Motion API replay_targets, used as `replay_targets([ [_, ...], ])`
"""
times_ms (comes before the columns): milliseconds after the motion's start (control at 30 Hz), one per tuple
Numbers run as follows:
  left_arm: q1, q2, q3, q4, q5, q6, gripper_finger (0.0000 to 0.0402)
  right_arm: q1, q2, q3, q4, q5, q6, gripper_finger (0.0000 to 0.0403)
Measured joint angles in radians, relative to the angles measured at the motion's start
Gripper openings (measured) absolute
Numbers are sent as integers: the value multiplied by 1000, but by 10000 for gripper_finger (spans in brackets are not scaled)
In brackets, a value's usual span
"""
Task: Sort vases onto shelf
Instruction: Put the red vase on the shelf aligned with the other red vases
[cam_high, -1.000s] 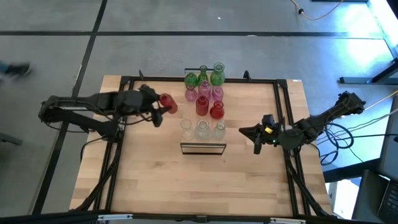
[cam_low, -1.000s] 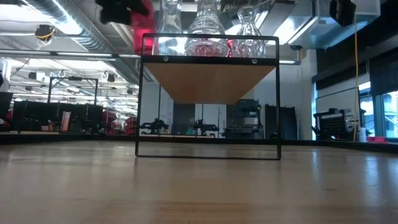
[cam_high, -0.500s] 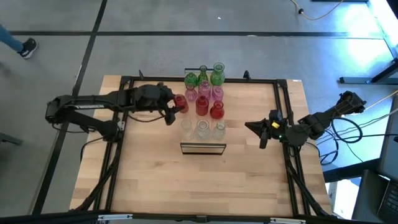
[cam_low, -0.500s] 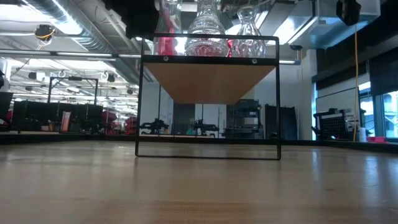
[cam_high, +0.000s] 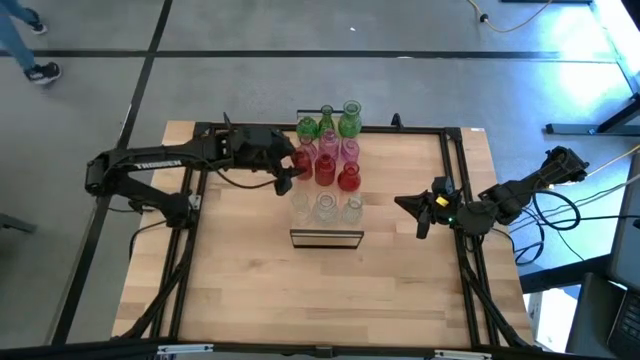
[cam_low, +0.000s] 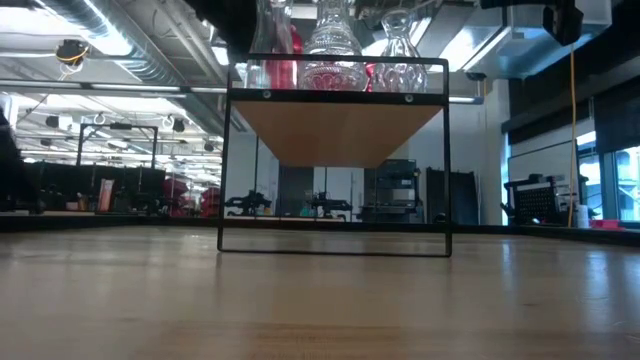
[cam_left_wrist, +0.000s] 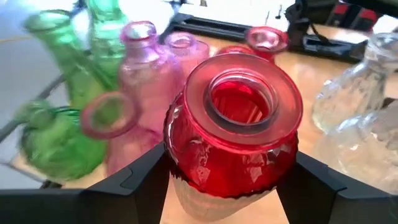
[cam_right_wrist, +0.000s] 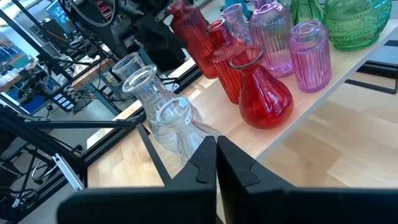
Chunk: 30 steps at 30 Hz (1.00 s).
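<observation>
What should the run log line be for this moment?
left gripper: shut on red vase, at shelf left side | right gripper: shut, empty, waiting right of shelf

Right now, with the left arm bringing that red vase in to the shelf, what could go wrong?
1. The left gripper holds the red vase close beside the pink vases; it could knock one over.
2. The shelf is crowded, so free space for setting it down looks tight.
3. Releasing above the surface could tip or drop it.

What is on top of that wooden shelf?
Small glass vases crowd the shelf: green, pink, red, clear. The left pincer holds another red one, hiding what's beneath it.
</observation>
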Motion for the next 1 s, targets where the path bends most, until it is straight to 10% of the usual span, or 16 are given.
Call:
replay_targets([
  [1000,30,64,40,-78,86,-13,238,0,0,0,-17,-7,6,1],
])
